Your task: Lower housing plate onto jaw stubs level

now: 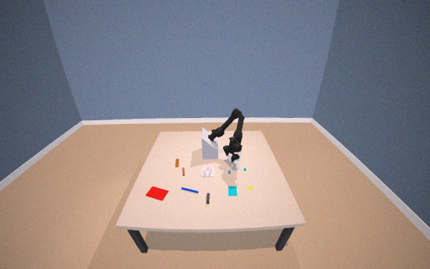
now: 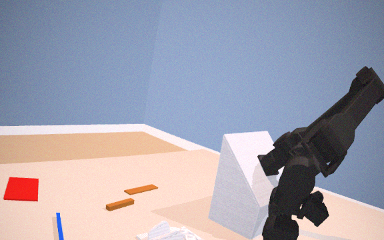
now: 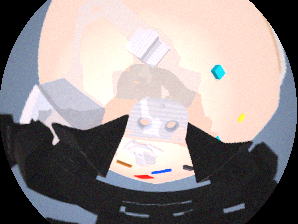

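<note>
My gripper (image 1: 230,155) (image 3: 156,120) is shut on the housing plate (image 3: 156,111), a white ribbed plate with two round holes, seen between the black fingers in the wrist view. It is held above the table and to the right of the jaw assembly in the top view. The white jaw assembly (image 1: 207,172) (image 2: 169,232) (image 3: 144,154), a base with the jaws on it, lies on the table. Its stubs are too small to make out. In the exterior view the arm hides the fingertips and the plate.
A grey wedge block (image 1: 210,152) (image 2: 233,190) (image 3: 72,100) stands beside the arm. A white ribbed block (image 3: 147,47) lies on the table. A red square (image 1: 157,193) (image 2: 21,189), a blue bar (image 1: 189,190), a black bar (image 1: 207,198) and a teal square (image 1: 232,191) lie farther forward.
</note>
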